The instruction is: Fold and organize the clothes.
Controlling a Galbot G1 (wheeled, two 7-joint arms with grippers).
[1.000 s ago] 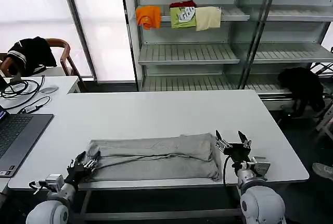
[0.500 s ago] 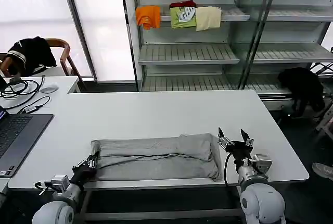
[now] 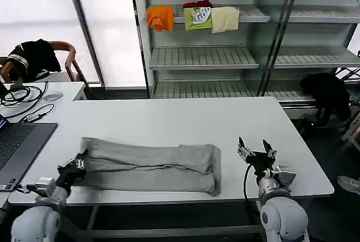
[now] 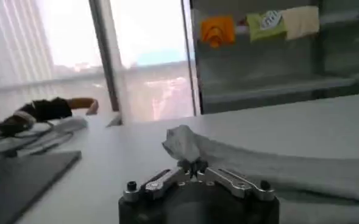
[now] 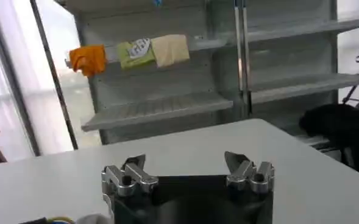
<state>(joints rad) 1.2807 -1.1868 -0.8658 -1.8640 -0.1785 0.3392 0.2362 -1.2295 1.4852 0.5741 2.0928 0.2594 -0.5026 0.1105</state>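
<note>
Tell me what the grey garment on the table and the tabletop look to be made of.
Grey garment: soft knit fabric, likely cotton, matte; it creases and bunches where the left gripper pinches it. Tabletop: smooth white laminate or painted board, faintly glossy.

Both arms end in a rounded light grey shell, and above it sits a silver metal wrist section. The left gripper [image 3: 76, 167] has a black round base with silver metal links, each fixed by a dark screw. The right gripper [image 3: 256, 151] has black jaws on silver knuckle blocks with dark screws, and a black cable runs down beside its wrist.
</note>
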